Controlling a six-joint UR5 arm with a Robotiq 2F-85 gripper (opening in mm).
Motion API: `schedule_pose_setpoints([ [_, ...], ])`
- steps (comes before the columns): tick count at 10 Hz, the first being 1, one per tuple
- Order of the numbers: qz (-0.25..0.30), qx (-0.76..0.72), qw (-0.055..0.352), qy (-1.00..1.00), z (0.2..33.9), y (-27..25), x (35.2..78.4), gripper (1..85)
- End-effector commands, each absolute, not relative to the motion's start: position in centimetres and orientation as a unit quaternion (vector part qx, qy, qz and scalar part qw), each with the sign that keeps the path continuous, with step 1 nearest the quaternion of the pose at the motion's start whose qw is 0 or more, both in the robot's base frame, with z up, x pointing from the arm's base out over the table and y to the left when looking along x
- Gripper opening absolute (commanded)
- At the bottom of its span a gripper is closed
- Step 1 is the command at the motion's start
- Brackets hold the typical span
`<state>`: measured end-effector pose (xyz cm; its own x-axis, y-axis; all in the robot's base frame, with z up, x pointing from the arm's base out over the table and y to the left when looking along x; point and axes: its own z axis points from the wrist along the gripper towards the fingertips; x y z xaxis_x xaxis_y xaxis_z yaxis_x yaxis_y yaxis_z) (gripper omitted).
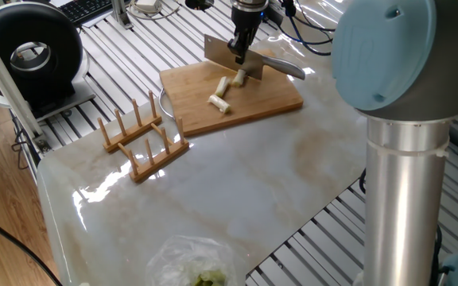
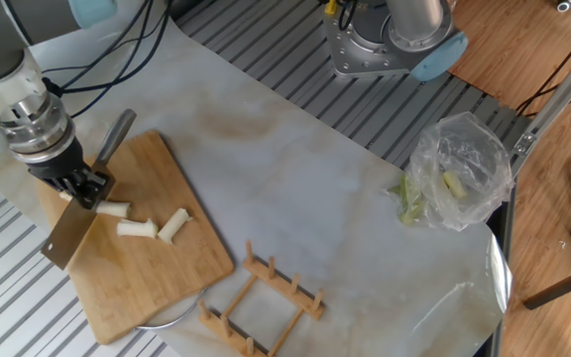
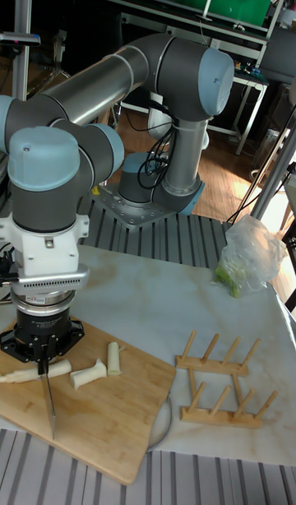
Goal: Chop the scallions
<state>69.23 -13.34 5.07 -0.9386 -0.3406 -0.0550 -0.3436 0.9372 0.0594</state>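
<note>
While side views show its face, cleaver (image 3: 50,398) edge-on, scallions (image 3: 89,374) beside

Scallions (image 2: 137,226) on board (image 2: 157,283) beside rack (image 2: 266,297)

We counted three scallions (image 3: 88,374) pieces on one bamboo cutting board (image 3: 107,427), one cleaver (image 2: 68,236), one wooden rack (image 2: 263,303), one clear plastic bag (image 2: 460,171), and one claw (image 2: 82,187), all on one table (image 2: 345,228).

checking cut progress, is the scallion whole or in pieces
In pieces: the scallions lie as separate short stubs on the cutting board, beside the cleaver.
</note>
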Motion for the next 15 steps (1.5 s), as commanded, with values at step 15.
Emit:
schedule_pose_setpoints([
  [15, 0.022, -0.198, -0.044, 0.979, 5.8, -16.5, 67.1, 1.3],
])
